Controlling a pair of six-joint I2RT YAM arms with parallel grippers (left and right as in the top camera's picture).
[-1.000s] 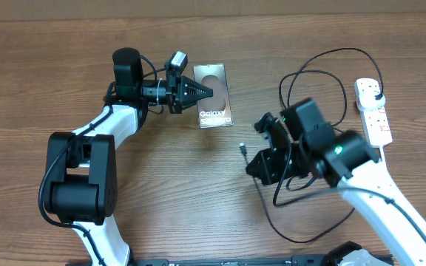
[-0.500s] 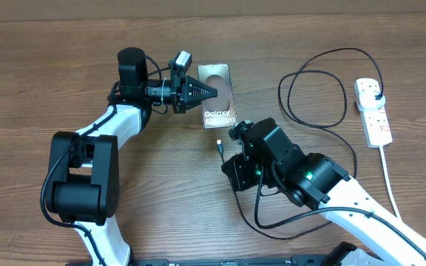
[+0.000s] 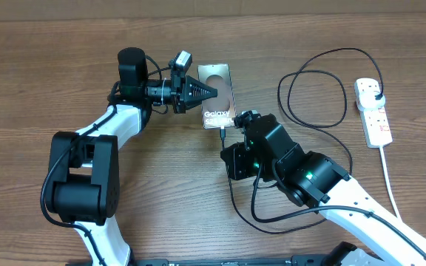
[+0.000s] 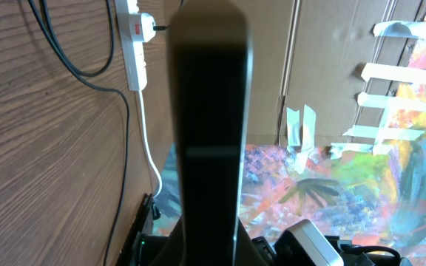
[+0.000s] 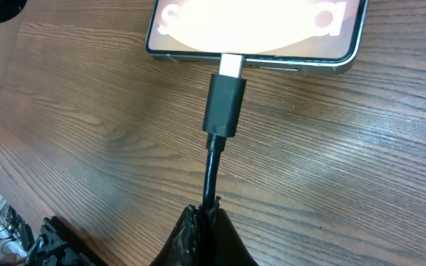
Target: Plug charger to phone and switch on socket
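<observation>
The phone (image 3: 220, 94) is held up above the back middle of the table, "Galaxy" text up. My left gripper (image 3: 211, 91) is shut on its left edge; the left wrist view shows it edge-on as a dark slab (image 4: 209, 111) between the fingers. My right gripper (image 3: 228, 144) is shut on the thin black charger cable (image 3: 316, 59) just behind its connector (image 5: 225, 100). The connector's silver tip meets the phone's (image 5: 254, 29) bottom edge; how deep it sits I cannot tell. The socket (image 3: 373, 114) lies at the far right with the white plug (image 3: 376, 89) in it.
The charger cable loops widely between my right arm and the socket, and trails under the right arm. The socket's white cord (image 3: 390, 185) runs toward the front right edge. The socket also shows in the left wrist view (image 4: 134, 44).
My right gripper has carried the connector left and away from me, from mid-table up to the phone's bottom edge. The left gripper and phone shifted slightly, then held still.
</observation>
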